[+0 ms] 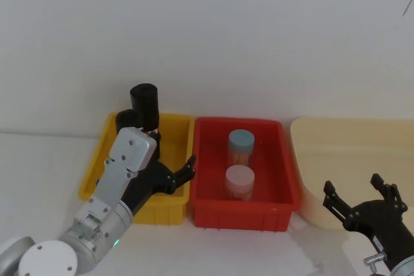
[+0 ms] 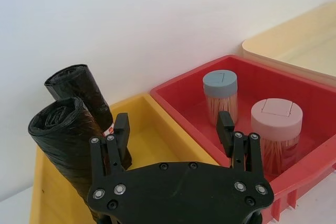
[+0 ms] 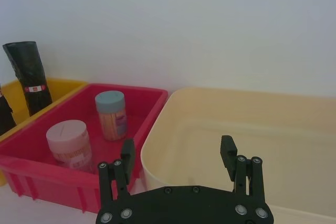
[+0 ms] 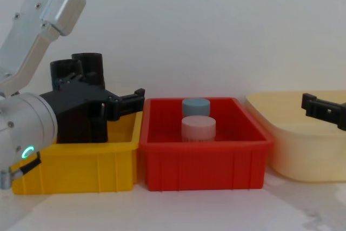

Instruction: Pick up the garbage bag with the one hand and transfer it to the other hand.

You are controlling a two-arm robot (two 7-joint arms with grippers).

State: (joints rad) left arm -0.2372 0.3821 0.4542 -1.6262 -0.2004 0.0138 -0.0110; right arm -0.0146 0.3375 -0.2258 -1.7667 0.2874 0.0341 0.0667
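Note:
Two black garbage bag rolls stand upright at the back of a yellow bin (image 1: 94, 176). The taller roll (image 1: 145, 103) (image 2: 79, 85) (image 3: 29, 72) (image 4: 89, 63) carries a red-and-white label; the shorter one (image 1: 125, 119) (image 2: 60, 140) (image 4: 62, 70) stands beside it. My left gripper (image 1: 173, 163) (image 2: 173, 129) (image 4: 128, 101), green ring on its wrist, hovers open over the yellow bin. One of its fingers is close beside the rolls, and nothing is between its fingers. My right gripper (image 1: 356, 189) (image 3: 177, 153) (image 4: 324, 109) hangs open and empty in front of the cream tub.
A red bin (image 1: 207, 159) (image 4: 205, 160) in the middle holds a blue-lidded jar (image 1: 241, 143) and a pink-lidded jar (image 1: 239, 182). A cream tub (image 1: 310, 159) (image 3: 247, 129) stands at the right. A white wall runs close behind all three containers.

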